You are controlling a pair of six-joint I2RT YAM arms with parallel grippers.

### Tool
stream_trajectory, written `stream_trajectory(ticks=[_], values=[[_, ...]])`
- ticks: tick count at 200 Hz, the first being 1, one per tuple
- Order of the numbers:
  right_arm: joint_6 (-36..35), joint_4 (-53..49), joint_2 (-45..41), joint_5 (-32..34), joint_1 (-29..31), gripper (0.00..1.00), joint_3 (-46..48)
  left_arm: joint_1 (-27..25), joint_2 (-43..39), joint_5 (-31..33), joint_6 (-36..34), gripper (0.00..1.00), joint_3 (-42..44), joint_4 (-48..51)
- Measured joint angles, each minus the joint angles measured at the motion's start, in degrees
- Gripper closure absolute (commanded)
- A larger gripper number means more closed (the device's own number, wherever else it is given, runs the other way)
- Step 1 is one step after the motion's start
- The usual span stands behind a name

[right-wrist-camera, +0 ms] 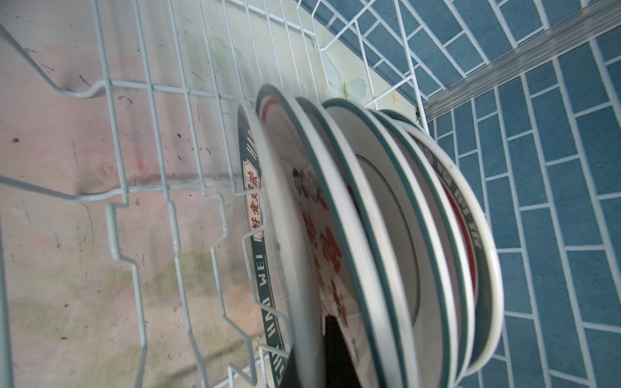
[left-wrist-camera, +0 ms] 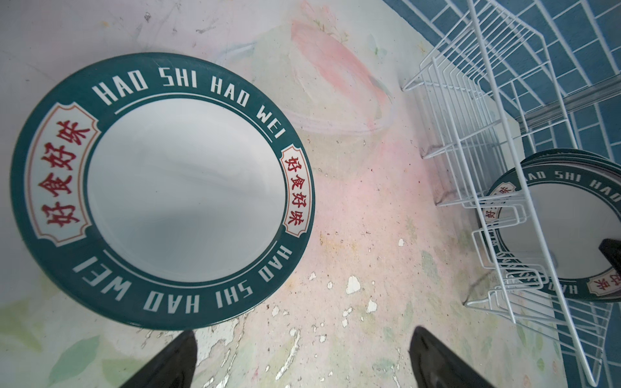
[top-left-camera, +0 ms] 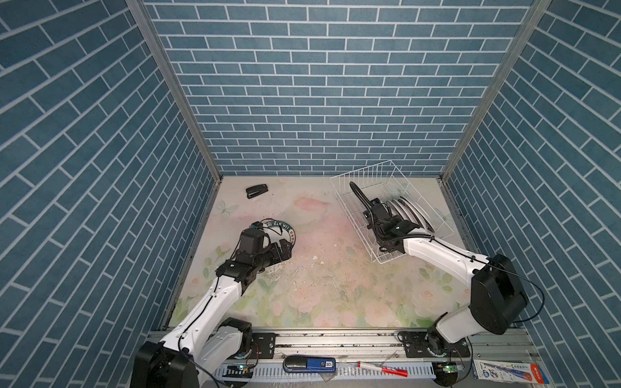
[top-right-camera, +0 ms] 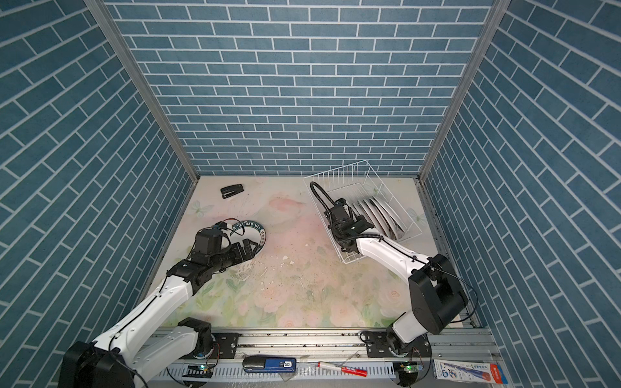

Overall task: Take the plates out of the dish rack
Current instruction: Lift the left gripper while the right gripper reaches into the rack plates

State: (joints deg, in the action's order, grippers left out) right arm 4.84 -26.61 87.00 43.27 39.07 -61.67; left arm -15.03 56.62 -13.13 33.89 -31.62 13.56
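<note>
One green-rimmed plate (left-wrist-camera: 161, 191) lettered HAO SHI HAO WEI lies flat on the table, seen in both top views (top-left-camera: 287, 230) (top-right-camera: 260, 231). My left gripper (left-wrist-camera: 302, 362) (top-left-camera: 285, 250) stands open just beside it, holding nothing. The white wire dish rack (top-left-camera: 336, 188) (top-right-camera: 311, 188) (right-wrist-camera: 114, 134) sits at the back right with several plates (top-left-camera: 408, 211) (top-right-camera: 381, 215) standing on edge. My right gripper (right-wrist-camera: 312, 362) (top-left-camera: 389, 211) is inside the rack, shut on the rim of the nearest plate (right-wrist-camera: 285, 228), one finger on each face.
A black stapler (top-left-camera: 257, 192) lies at the back left of the flowered table. The rack (left-wrist-camera: 470, 134) stands close to the right wall and back corner. Tools and a marker (top-left-camera: 383, 369) lie on the front rail.
</note>
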Motion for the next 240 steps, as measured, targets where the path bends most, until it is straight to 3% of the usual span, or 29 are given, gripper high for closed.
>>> stream_trajectory(ticks=[141,240], values=[[-0.2,-1.2,-2.8,5.7,5.2,1.00,-0.1,-0.5,4.1,4.3,0.8,0.01,2.1,-5.7],[-0.7,-1.6,-4.9,11.0,9.4,1.00,-0.9,-1.2,7.2,1.5,-1.1,0.01,1.3,-7.1]])
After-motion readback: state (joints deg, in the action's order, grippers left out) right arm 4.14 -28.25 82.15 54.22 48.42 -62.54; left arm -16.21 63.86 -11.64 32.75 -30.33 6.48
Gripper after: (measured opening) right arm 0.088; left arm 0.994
